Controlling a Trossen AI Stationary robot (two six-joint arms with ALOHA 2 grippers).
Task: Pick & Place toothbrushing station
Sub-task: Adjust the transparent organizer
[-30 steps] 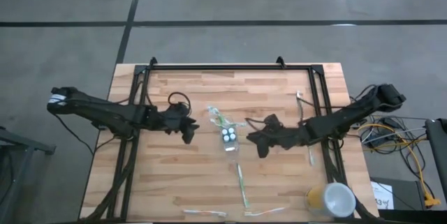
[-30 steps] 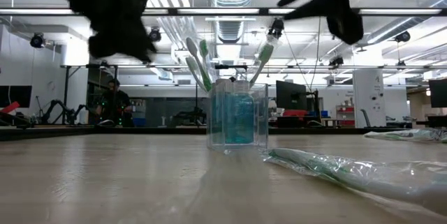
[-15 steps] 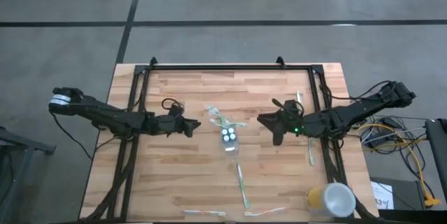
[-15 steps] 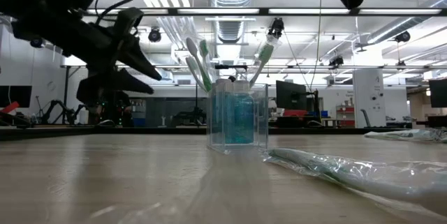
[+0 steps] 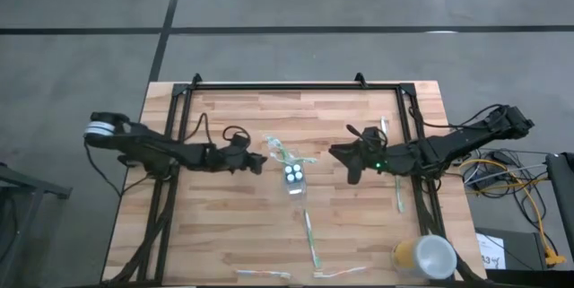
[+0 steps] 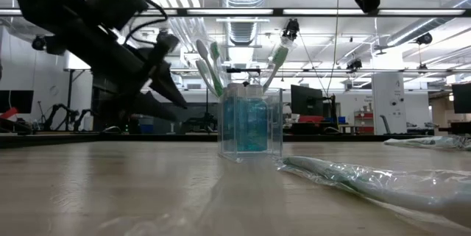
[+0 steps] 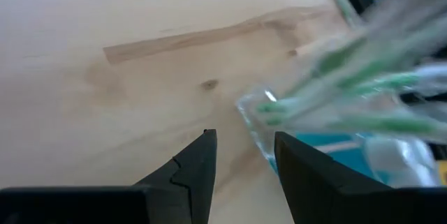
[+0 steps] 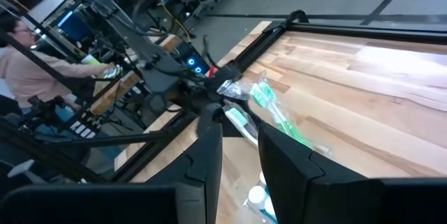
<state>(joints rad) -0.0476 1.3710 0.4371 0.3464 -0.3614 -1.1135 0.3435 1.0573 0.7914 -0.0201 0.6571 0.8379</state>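
Note:
The small clear cup (image 5: 294,180) stands upright on its base at the table's middle (image 6: 250,127). Blue tubes with white caps (image 5: 292,174) sit in it. Green-and-white toothbrushes (image 6: 210,67) stand in the cup and lean out over its rim. My left gripper (image 5: 258,161) hangs low just left of the cup, open, slanting down toward it (image 6: 180,95). In the left wrist view the cup (image 7: 328,147) lies just beyond the empty gap of my left gripper (image 7: 244,147). My right gripper (image 5: 346,157) is high to the cup's right, slightly open and empty (image 8: 239,140).
Loose toothbrushes lie near the front edge (image 5: 310,239) and along the right side (image 5: 397,194). A plastic-wrapped toothbrush (image 6: 368,181) lies close in the low view. A yellow cup with a white top (image 5: 426,257) stands at the front right corner. A person (image 8: 28,63) sits beyond the table.
My left gripper has come down from high above the table, rolled, and moved right toward the cup. My right gripper has risen and drawn back from the cup toward the far right, then kept still. The cup and toothbrushes have not moved.

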